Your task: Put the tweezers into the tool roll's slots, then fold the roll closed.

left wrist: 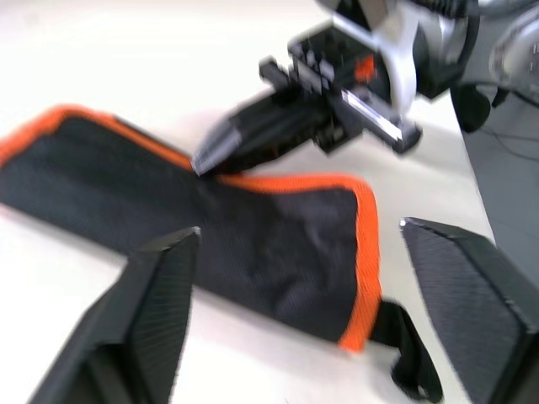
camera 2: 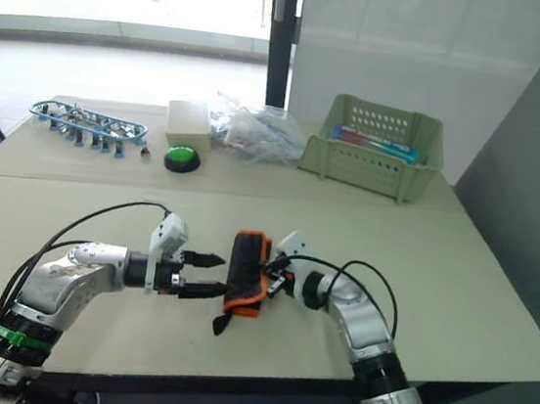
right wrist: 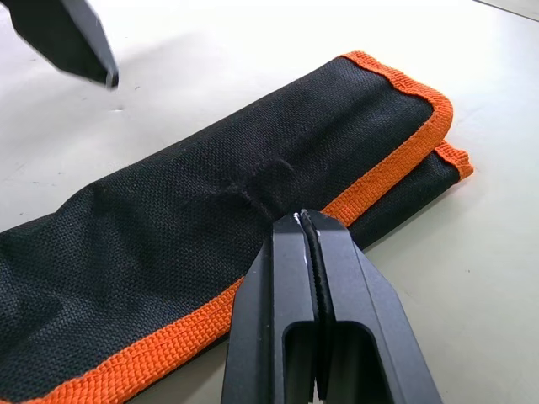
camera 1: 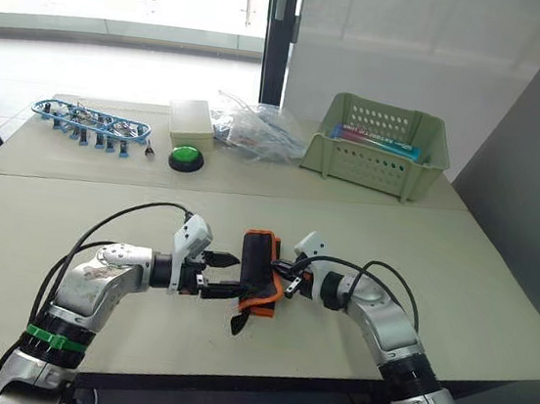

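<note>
We see the tool roll [camera 1: 259, 272] lying folded shut on the desk [camera 1: 496, 289], near the front edge and about midway along it, its black outer face up and its orange edging showing along the folded sides. A short black strap [camera 1: 237, 322] trails from its near end toward the front edge. No tweezers and no slots are visible; we judge that they lie inside the fold, and that the task is at or near its final step.

The left gripper [camera 1: 224, 275] approaches the roll from the left with its two fingers spread apart and holding nothing, its tips just beside the roll's edge. The right gripper [right wrist: 310, 227] meets the roll from the opposite side with its fingers pressed together, their tips resting against the orange edging [right wrist: 381, 178]; we take this as a push that keeps the flap flat, since nothing is visibly pinched between them.

Along the back edge stand a blue rack of clips [camera 1: 90, 124] toward the left corner, a cream box [camera 1: 191, 122], a green button [camera 1: 186, 158], a crumpled clear bag [camera 1: 259, 130] and a green basket [camera 1: 379, 145] toward the right. All are well apart from the roll, and nothing lies between the grippers and their work.
</note>
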Available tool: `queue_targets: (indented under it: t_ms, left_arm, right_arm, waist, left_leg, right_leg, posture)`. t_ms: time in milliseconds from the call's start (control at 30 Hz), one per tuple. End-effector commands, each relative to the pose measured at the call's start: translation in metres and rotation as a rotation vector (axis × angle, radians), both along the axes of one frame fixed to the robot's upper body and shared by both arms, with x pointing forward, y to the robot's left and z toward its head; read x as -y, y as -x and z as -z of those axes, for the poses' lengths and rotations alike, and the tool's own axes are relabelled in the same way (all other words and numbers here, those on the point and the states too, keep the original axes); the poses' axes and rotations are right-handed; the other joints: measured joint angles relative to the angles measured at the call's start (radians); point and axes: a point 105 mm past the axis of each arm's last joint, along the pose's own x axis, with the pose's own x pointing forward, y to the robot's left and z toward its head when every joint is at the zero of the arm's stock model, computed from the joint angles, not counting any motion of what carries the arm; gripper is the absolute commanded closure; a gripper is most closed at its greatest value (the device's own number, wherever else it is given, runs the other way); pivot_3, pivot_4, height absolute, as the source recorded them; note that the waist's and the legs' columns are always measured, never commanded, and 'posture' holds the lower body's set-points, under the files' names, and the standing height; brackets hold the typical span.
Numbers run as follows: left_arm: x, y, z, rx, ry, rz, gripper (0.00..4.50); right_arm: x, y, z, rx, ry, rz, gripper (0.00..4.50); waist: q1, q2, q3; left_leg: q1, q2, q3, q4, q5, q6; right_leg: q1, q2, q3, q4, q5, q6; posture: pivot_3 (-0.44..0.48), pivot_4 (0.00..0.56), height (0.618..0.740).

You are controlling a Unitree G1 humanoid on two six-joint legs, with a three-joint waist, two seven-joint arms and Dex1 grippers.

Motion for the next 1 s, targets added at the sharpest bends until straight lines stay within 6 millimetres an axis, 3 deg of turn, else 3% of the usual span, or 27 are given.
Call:
queue_targets:
  t_ms: [33,200,300,433,600,667,767,900,1000]
  left_arm:
    - [0.014,-0.003,-0.016,0.052,0.081,0.039,1.88]
    - [0.032,0.001,0.008,0.043,0.045,0.081,3.52]
    - [0.029,0.010,0.048,0.052,-0.123,0.107,4.47]
    - [0.020,0.016,0.076,0.031,-0.194,0.094,4.47]
    - [0.020,0.015,0.075,0.043,-0.200,0.084,4.47]
    - [0.019,0.016,0.075,0.048,-0.210,0.091,4.47]
    - [0.016,0.018,0.076,0.050,-0.221,0.096,4.47]
    - [0.013,0.021,0.077,0.053,-0.232,0.096,4.47]
    - [0.011,0.023,0.077,0.054,-0.234,0.100,4.47]
  right_arm:
    - [0.006,0.001,0.020,-0.057,0.053,0.038,4.50]
    - [0.006,0.003,0.018,-0.054,0.048,0.036,4.50]
    - [0.007,0.004,0.015,-0.043,0.041,0.034,4.50]
    - [-0.003,0.011,-0.004,0.013,-0.060,-0.040,4.50]
    - [-0.016,0.026,-0.028,0.048,-0.185,-0.152,4.50]
    - [-0.019,0.028,-0.023,0.027,-0.157,-0.172,4.50]
    - [-0.018,0.026,0.002,-0.044,-0.067,-0.155,4.50]
    - [-0.007,0.007,0.036,-0.151,0.033,-0.028,4.50]
    - [-0.006,-0.008,0.041,-0.183,0.015,0.036,4.50]
  waist:
    - [-0.002,0.000,0.000]
    - [-0.005,0.000,0.000]
    - [-0.005,0.000,0.000]
    - [-0.002,0.000,0.000]
    - [-0.005,0.000,0.000]
    - [-0.005,0.000,0.000]
    - [-0.005,0.000,0.000]
    - [-0.010,0.000,0.000]
    - [-0.013,0.000,-0.001]
  left_leg:
    - [0.000,0.000,0.000,0.000,0.000,0.000]
    - [0.000,0.000,0.001,-0.001,0.000,0.000]
    - [0.000,0.000,0.001,-0.001,0.000,0.000]
    - [0.000,0.000,0.001,-0.001,0.000,0.000]
    - [0.000,0.000,0.001,-0.002,0.000,0.000]
    - [0.000,0.000,0.001,-0.002,0.000,0.000]
    - [0.000,0.000,0.002,-0.002,0.000,0.000]
    - [0.002,0.001,0.002,-0.003,0.000,0.000]
    - [0.008,0.001,0.001,-0.003,0.000,0.000]
  right_leg:
    - [0.000,0.000,0.000,0.000,0.000,0.001]
    - [0.000,0.002,0.002,0.000,0.000,0.001]
    - [-0.001,0.002,0.003,0.000,0.000,0.001]
    - [-0.001,0.002,0.003,-0.001,0.000,0.001]
    - [-0.001,0.002,0.004,-0.001,0.000,0.001]
    - [-0.002,0.002,0.004,-0.001,0.000,0.001]
    - [-0.002,0.002,0.004,-0.001,0.000,0.001]
    - [-0.001,0.003,0.006,-0.001,0.000,0.001]
    - [0.001,0.004,0.008,0.001,-0.001,-0.003]
  posture:
    - [0.000,0.150,0.738]
    - [0.000,0.150,0.738]
    - [0.000,0.150,0.738]
    - [0.000,0.150,0.738]
    - [0.000,0.150,0.738]
    - [0.000,0.150,0.738]
    - [0.000,0.150,0.738]
    - [0.000,0.150,0.738]
    - [0.000,0.150,0.738]
